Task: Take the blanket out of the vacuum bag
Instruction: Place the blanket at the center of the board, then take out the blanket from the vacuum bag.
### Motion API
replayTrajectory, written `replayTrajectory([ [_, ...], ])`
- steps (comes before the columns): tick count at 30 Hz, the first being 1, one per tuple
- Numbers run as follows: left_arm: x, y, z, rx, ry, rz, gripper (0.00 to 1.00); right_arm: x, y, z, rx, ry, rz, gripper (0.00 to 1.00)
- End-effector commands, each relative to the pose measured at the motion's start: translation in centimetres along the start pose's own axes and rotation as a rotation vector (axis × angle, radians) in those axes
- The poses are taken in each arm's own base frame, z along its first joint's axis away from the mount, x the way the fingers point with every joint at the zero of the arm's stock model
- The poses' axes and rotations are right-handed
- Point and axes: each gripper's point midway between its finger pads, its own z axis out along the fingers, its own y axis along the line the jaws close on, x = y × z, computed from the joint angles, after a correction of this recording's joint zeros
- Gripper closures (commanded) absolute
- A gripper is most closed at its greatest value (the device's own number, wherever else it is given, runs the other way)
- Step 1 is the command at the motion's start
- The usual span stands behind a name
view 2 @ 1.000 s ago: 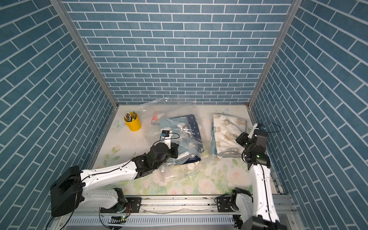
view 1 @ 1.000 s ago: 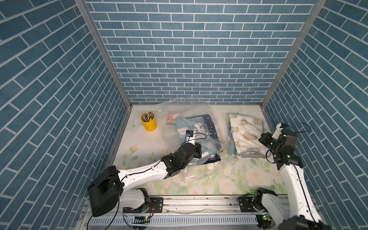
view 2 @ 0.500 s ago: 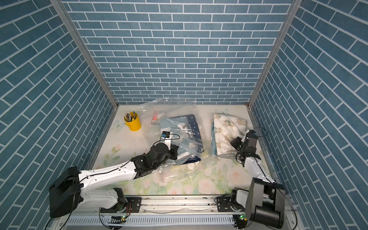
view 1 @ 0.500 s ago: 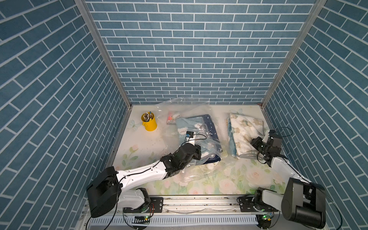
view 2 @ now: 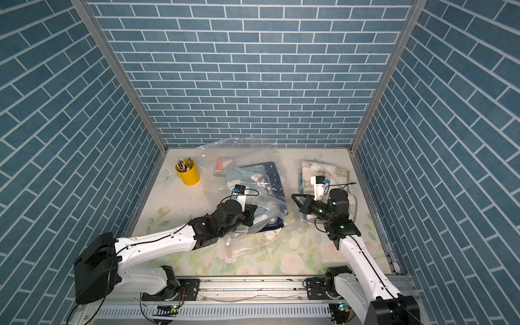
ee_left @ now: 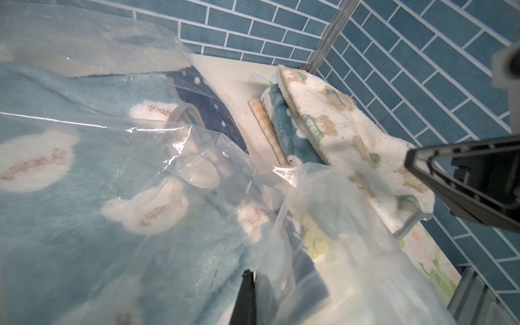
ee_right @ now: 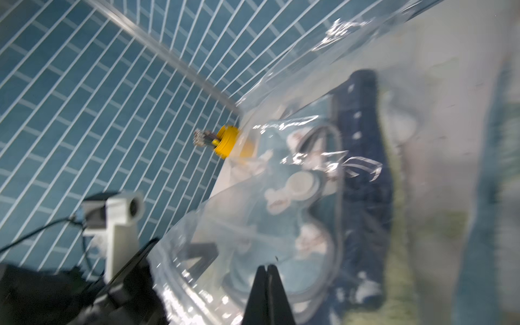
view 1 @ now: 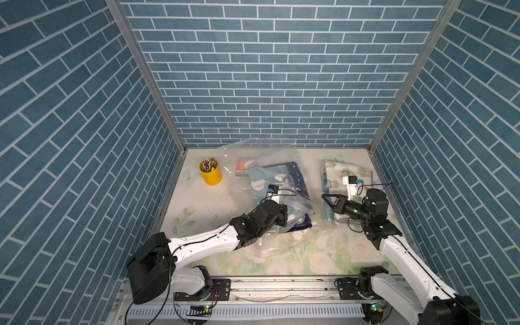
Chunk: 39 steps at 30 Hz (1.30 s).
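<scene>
The vacuum bag [view 1: 264, 152] [view 2: 239, 149] lies crinkled mid-table, and the light blue blanket [view 1: 267, 180] [view 2: 247, 174] with white bears sits inside it. The left wrist view shows the blanket [ee_left: 70, 126] under the film beside the round white valve [ee_left: 199, 171]. My left gripper [view 1: 284, 217] [view 2: 253, 215] [ee_left: 250, 274] is at the bag's near end, shut with a layer of the plastic between its fingers. Hovering just right of the bag, my right gripper [view 1: 323, 195] [view 2: 292, 195] [ee_right: 266, 267] points at it, shut and empty.
A folded cream blanket [view 1: 343, 171] [view 2: 320, 170] [ee_left: 337, 126] lies outside the bag at the back right, under the right arm. A yellow pen cup [view 1: 211, 174] [view 2: 189, 174] stands back left. A small white clip [view 1: 249, 163] rests by the bag's near end. Brick walls enclose three sides.
The right arm has swung from the right wall leftward, so its shut gripper now points at the bag. The left arm and the bag have stayed put.
</scene>
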Motion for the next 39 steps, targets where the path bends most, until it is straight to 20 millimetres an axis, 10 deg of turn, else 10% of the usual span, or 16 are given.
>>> replayTrajectory([
  [1,-0.4,-0.2,0.6,-0.024,0.019,0.018,1.00,1.5,5.2,-0.9,-0.187,0.053,-0.058,1.00],
  [11,-2.1,-1.8,2.2,-0.015,-0.007,-0.020,1.00,10.3,10.9,1.0,-0.305,0.173,-0.114,1.00],
  [17,-2.8,-3.7,2.7,0.062,-0.009,-0.051,1.00,14.9,7.3,2.5,-0.186,0.241,0.014,1.00],
  [25,-3.2,-4.3,1.1,0.111,-0.012,-0.022,1.00,13.3,0.7,2.8,-0.021,-0.052,0.341,1.00],
  [30,-1.7,-4.7,0.2,0.165,0.017,0.014,1.00,11.1,-0.2,2.5,0.013,-0.199,0.420,1.00],
  [39,-0.5,-3.9,-0.5,0.163,0.025,0.020,1.00,11.9,-0.6,3.8,0.056,-0.203,0.493,0.70],
])
